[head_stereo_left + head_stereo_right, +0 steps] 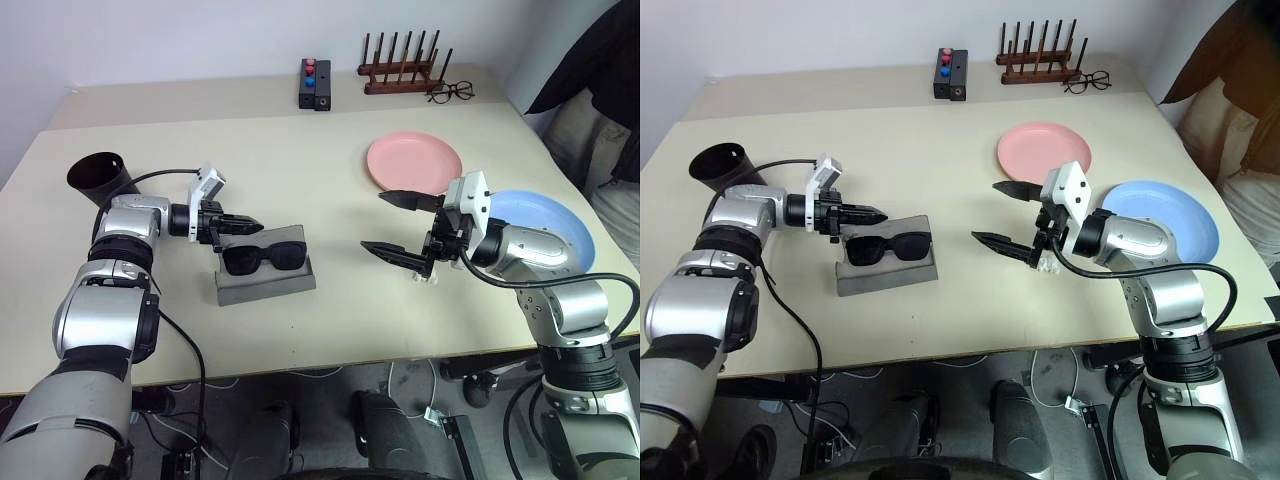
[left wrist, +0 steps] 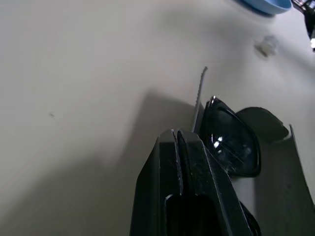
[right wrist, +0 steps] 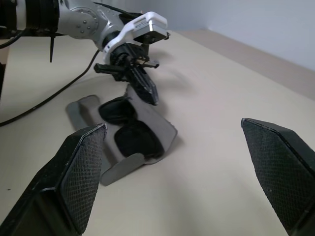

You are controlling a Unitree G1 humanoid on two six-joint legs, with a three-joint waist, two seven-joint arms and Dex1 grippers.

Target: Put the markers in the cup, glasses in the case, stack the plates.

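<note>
On the desk, head views: your landmark is the case (image 1: 265,280), lying open with the glasses (image 1: 264,257) already sitting in it, so that part looks done bar the lid.
Left gripper (image 1: 250,226): fingers pressed together, empty, tip just behind the case, above the rear flap; my guess is you're set to nudge the flap over.
Right gripper (image 1: 402,226): spread wide, holding nothing, well to the right of the case.
Plates: pink plate (image 1: 414,162) and blue plate (image 1: 556,222) beyond the right gripper, side by side, unstacked.
Cup (image 1: 98,178): far left of the case.
Left wrist view: shut fingers (image 2: 189,187) just beside a lens.
Right wrist view: open case, glasses inside.
Surface and room: beige table (image 1: 300,150), pale wall, a person's clothing at the right edge.
</note>
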